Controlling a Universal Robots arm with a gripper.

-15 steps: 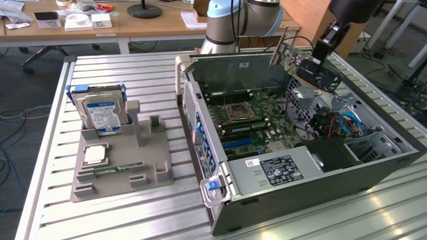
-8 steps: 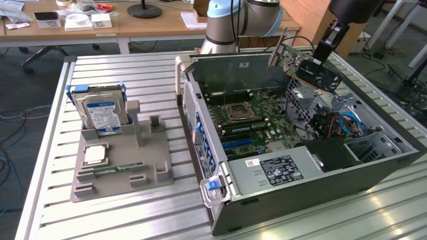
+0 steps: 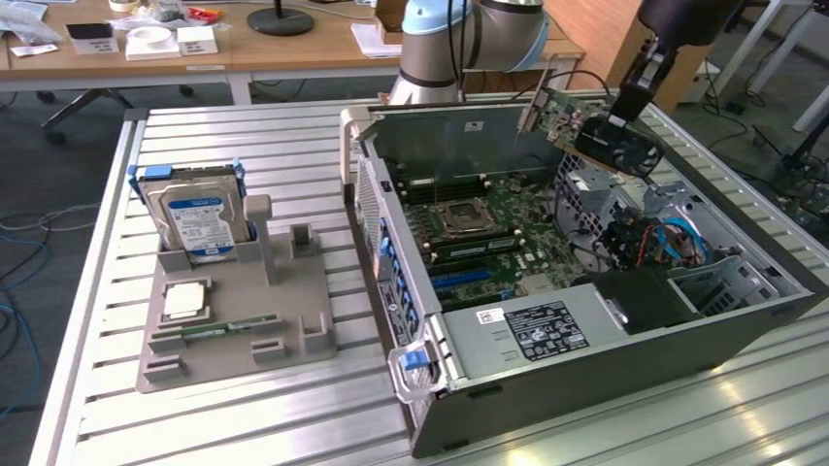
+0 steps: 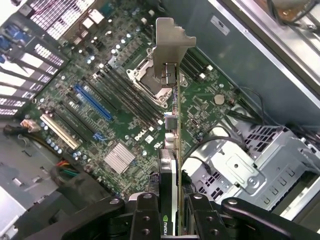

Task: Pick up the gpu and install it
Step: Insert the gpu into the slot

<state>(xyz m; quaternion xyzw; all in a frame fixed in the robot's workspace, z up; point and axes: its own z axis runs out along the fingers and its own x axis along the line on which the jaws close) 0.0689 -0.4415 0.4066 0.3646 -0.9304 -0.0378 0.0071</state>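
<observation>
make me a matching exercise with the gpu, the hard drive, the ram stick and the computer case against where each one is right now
Things
1. gpu
2. hard drive
3. ram stick
4. computer case

Places
A. standing on its long edge in the grey holder
B. resting open on the slatted table, motherboard exposed
C. clamped in the gripper, in the air over the open case
D. standing upright in the grey holder, at the exterior view's left

Pairs: 1-C, 2-D, 3-A, 4-B
</observation>
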